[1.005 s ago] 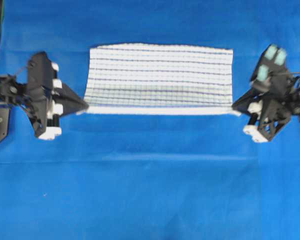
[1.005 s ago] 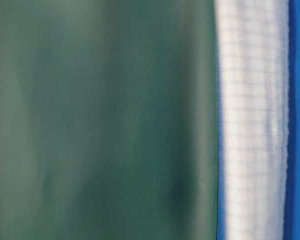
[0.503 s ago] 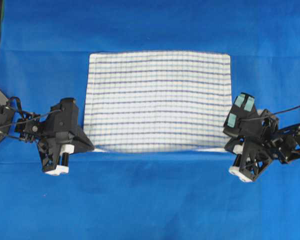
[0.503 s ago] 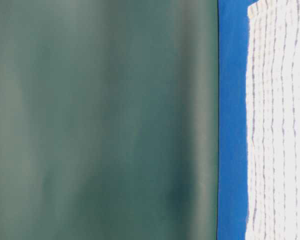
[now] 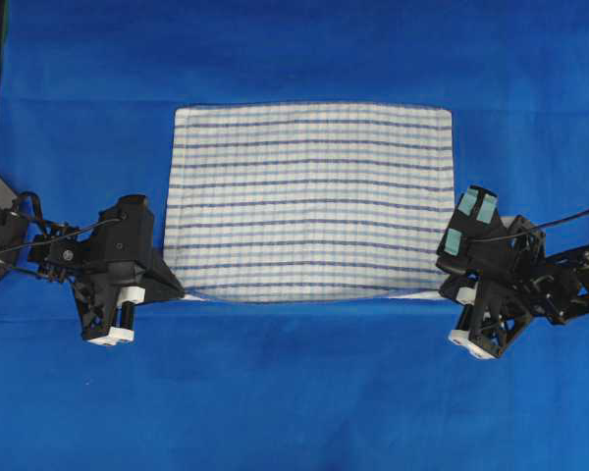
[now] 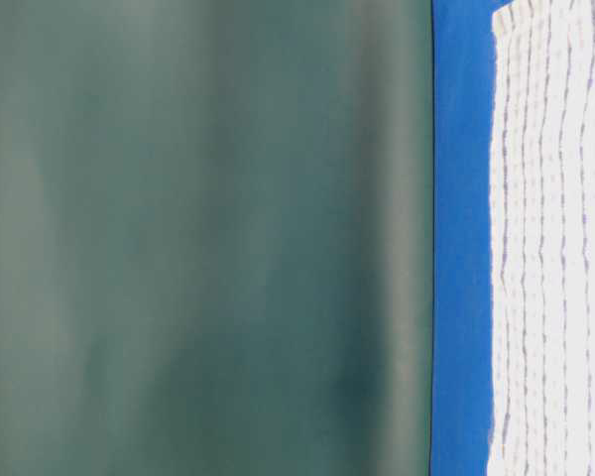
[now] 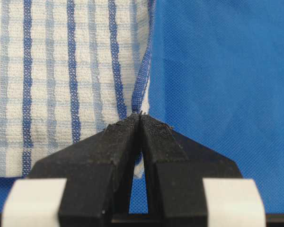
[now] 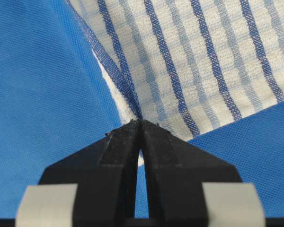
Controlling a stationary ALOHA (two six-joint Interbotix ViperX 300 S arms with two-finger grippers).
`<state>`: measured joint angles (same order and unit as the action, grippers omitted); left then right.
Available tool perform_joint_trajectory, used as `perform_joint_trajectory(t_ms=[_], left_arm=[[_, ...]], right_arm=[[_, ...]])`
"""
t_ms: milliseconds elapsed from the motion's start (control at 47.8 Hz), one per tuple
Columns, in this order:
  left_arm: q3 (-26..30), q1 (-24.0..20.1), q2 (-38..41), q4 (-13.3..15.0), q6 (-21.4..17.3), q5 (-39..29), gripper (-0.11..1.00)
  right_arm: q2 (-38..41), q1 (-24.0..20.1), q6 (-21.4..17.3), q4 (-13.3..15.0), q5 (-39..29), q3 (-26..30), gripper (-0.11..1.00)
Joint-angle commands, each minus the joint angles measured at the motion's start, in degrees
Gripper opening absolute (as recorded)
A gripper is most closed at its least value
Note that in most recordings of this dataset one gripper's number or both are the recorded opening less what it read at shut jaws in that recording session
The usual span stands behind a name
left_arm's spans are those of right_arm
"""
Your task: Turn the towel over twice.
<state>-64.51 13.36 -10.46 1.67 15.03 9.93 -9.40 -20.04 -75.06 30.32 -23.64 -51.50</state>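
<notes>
The towel (image 5: 309,201) is lying spread on the blue cover (image 5: 294,392), centre of the overhead frame. The left gripper (image 5: 180,291) is pinching its lower-left corner (jaws tight on cloth), the right gripper (image 5: 444,291) its lower-right corner.

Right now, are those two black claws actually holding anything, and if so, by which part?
Yes. Both hold the towel by its near corners: the left pincer is shut on one corner, the right pincer on the other. The rest lies spread on the blue table covering.
</notes>
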Motion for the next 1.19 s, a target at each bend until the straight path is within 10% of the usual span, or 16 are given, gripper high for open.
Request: perform_joint_trajectory(t_ms=[0, 147, 398, 921, 1173], left_arm=[[0.7, -0.09, -0.7, 0.0, -0.18, 0.35, 0.03], [1.32, -0.09, -1.32, 0.0, -0.26, -0.26, 0.24], [4.48, -1.85, -8.61, -0.09, -2.02, -9.4, 0.8], [6.94, -15.21, -30.23, -0.18, -18.19, -13.1, 0.79], [5.36, -20.48, -36.3, -0.18, -21.71, -9.84, 0.78]], right_arm=[[-0.53, -0.26, -0.09, 0.62, 0.09, 1.14, 0.05], [-0.88, -0.26, -0.09, 2.46, 0.09, 1.58, 0.07], [-6.59, -0.26, 0.97, 9.76, -6.77, 3.16, 0.68], [-28.48, 4.22, 1.14, 37.27, -11.78, 1.23, 0.62], [-38.32, 5.71, 1.23, 44.3, -11.51, -1.49, 0.62]])
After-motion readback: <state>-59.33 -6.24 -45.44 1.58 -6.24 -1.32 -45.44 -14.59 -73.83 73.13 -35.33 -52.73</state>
